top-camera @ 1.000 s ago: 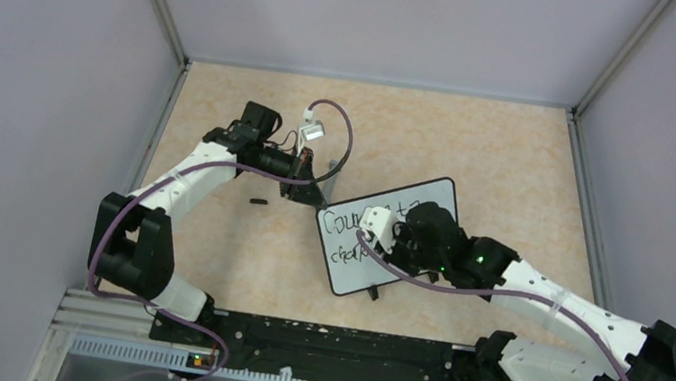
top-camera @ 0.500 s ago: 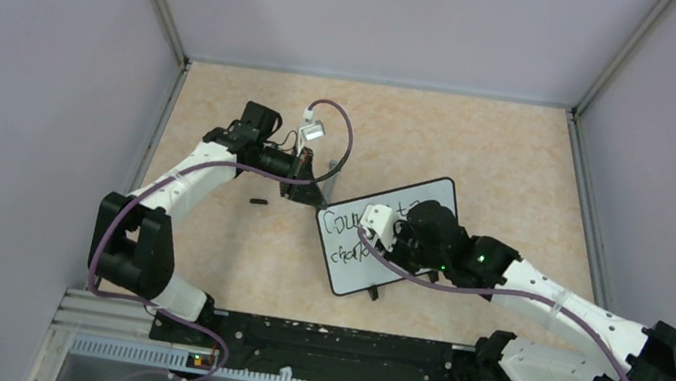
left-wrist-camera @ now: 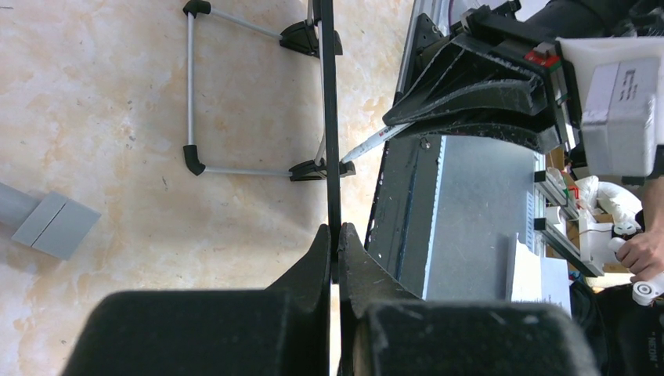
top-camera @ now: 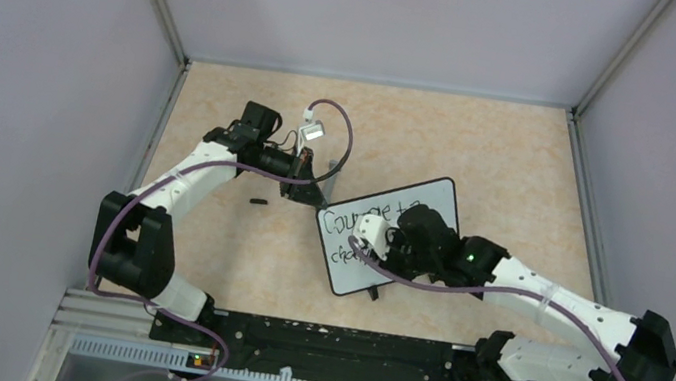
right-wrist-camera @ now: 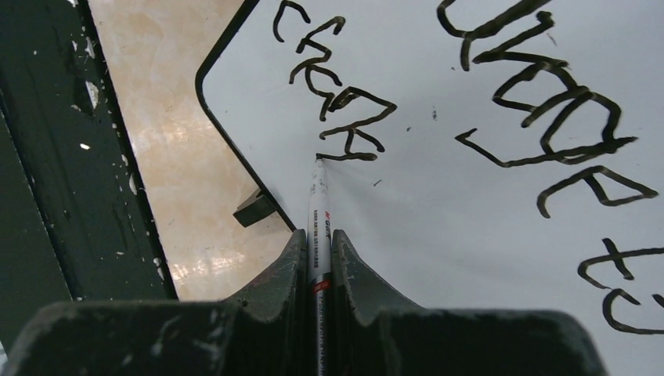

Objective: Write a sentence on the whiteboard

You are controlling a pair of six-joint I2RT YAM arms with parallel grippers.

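With left tool [left-wrist-camera: 334, 233] pinched shut on the rim of the whiteboard [top-camera: 439, 198] propped mid-bench [top-camera: 233, 256], right tool [right-wrist-camera: 318, 239] clamped on the marker [right-wrist-camera: 319, 205] touching the sentence [right-wrist-camera: 337, 102], could skid the board or smear ink by overpressing.
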